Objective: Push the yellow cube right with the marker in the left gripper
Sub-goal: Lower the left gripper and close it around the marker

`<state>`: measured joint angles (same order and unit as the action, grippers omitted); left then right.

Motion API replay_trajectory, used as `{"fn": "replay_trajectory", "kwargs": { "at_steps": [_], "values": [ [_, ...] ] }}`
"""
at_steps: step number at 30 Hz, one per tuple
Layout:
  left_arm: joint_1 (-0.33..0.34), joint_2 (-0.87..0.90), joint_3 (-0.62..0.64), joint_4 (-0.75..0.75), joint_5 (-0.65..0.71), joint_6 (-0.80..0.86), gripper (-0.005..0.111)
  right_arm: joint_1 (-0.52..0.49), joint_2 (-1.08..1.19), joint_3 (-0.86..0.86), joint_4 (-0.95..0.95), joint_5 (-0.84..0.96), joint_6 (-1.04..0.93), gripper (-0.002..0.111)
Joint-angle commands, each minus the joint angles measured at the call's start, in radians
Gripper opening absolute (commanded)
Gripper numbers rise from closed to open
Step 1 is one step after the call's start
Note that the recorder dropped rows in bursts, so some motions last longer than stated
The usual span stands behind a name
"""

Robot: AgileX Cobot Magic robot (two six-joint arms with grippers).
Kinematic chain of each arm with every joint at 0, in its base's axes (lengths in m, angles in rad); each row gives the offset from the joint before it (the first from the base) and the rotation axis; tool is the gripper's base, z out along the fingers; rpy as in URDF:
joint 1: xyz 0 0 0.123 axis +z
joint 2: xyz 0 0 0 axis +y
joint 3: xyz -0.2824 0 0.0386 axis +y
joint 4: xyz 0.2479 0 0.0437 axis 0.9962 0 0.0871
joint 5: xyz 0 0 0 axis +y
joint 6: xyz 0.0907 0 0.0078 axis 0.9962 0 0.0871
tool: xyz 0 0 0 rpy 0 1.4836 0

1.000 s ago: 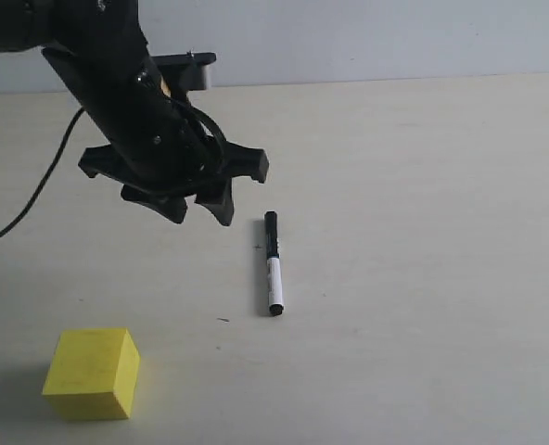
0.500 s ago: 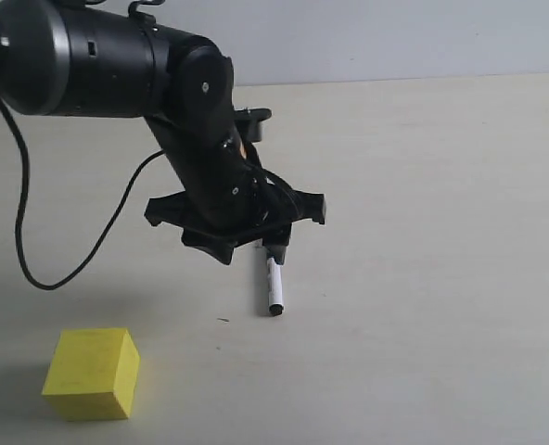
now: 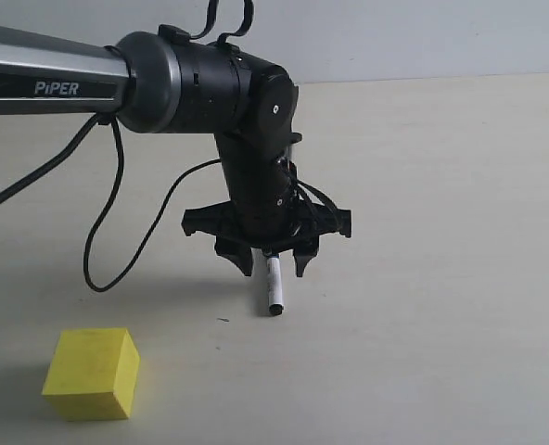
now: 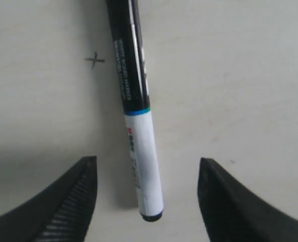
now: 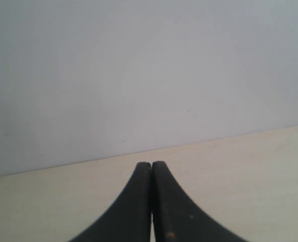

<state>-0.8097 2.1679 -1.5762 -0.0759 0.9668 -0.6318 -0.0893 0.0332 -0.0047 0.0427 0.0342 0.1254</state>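
my left gripper is spread wide with nothing in it, and the marker lies flat on the table in the gap between my two fingers. key relation: the marker's long axis runs across the line my fingers close along, so each finger faces a side of the barrel, not an end. there's a clear gap on both sides and no contact. the marker is a bit skewed, not perfectly square to the fingers, and sits a little nearer one finger than the other. the fingertips bracket the white part near its end, and the black half runs on out past the tips. can't tell how far the tips are off the table. yellow cube is well apart from my fingers, off beyond the outer side of one finger and past the marker's white end, untouched. my right gripper has its fingers pressed together on nothing. it doesn't show in the exterior view, so i judge the left is the nearer one. likely next: drop and close on the barrel.
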Motion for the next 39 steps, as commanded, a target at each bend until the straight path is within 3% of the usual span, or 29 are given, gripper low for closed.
{"fn": "replay_trajectory", "kwargs": {
  "at_steps": [1,39],
  "values": [
    [0.001,0.011,-0.009,0.012,0.007,-0.007,0.058,-0.005,-0.008,0.005,0.002,-0.014,0.001,0.000],
    [0.001,0.042,-0.006,0.014,0.014,0.001,0.058,-0.005,-0.008,0.005,0.002,-0.014,0.001,0.000]
  ]
}}
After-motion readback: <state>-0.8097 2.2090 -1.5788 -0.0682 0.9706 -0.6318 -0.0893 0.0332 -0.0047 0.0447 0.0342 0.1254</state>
